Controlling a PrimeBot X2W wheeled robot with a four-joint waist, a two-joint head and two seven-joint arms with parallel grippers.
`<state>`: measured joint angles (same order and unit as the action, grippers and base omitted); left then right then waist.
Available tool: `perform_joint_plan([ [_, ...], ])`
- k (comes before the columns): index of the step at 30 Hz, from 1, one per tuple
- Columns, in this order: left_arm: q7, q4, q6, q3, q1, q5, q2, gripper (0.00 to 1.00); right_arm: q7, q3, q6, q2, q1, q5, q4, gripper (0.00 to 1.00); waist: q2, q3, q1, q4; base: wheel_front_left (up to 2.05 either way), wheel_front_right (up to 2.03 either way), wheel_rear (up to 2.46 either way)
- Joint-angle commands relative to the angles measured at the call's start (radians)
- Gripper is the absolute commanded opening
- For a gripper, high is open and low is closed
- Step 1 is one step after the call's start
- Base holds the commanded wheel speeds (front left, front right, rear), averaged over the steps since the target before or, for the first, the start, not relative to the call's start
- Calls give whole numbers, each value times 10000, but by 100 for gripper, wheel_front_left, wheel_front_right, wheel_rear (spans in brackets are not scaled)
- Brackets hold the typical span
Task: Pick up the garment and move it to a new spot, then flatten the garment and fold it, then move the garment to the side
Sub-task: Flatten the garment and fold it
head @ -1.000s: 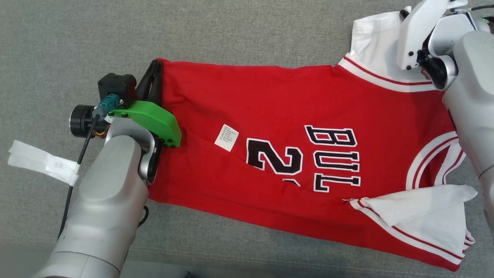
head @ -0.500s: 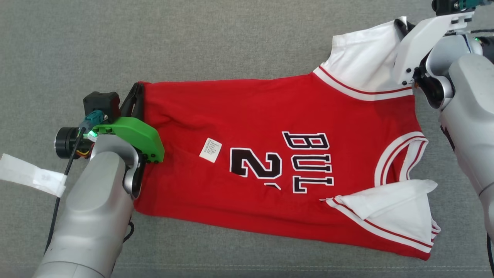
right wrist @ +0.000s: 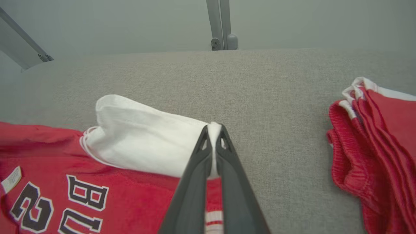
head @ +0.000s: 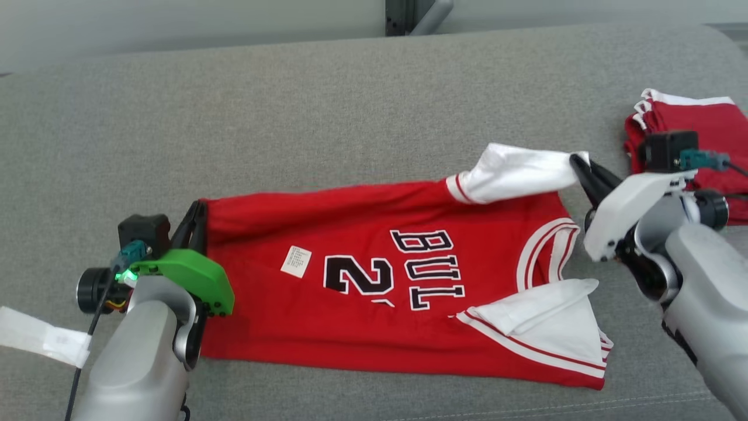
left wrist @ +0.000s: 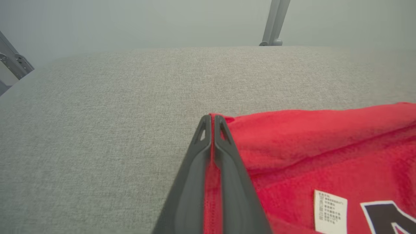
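The garment (head: pixel 374 245) is a red jersey with white sleeves and black lettering, spread sideways on the grey cushion (head: pixel 292 117). My left gripper (head: pixel 198 204) is shut on the far corner of its hem; in the left wrist view the red cloth (left wrist: pixel 292 146) is pinched between the fingertips of my left gripper (left wrist: pixel 212 117). My right gripper (head: pixel 575 161) is shut on the tip of the far white sleeve (head: pixel 514 172), lifted slightly; the right wrist view shows that sleeve (right wrist: pixel 143 143) clamped in my right gripper (right wrist: pixel 213 126). The near sleeve (head: pixel 555 316) lies folded on the jersey.
A bundle of other red and white clothes (head: pixel 701 128) sits at the far right, just beyond my right wrist, and also appears as a red pile (right wrist: pixel 373 146) in the right wrist view. A white tag (head: pixel 41 336) hangs off my left arm's cable. A metal post (head: pixel 415 14) stands behind the cushion.
The camera has tilted up, bringing the cushion's back edge and the red bundle into view. Both grippers have pulled the jersey's far edge toward me, and the far sleeve now stretches sideways.
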<state>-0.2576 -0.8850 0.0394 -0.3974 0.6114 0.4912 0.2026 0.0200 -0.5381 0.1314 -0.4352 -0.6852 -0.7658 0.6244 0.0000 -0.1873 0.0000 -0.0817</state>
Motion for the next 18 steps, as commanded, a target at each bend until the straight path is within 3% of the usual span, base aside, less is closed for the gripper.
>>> perform_joint_plan([
  [1,-53,172,-23,29,-337,73,103,0,-168,57,-17,-78,539,-136,-305,0,0,760,0,439,0,0,0],
  [9,22,1420,-334,263,-1946,417,374,0,-415,752,-17,-37,3027,-120,-2008,0,0,1377,0,683,0,0,0],
  [18,352,2441,-849,506,-3169,822,438,0,45,1830,-17,524,4652,604,-3237,0,0,1311,0,729,0,0,0],
])
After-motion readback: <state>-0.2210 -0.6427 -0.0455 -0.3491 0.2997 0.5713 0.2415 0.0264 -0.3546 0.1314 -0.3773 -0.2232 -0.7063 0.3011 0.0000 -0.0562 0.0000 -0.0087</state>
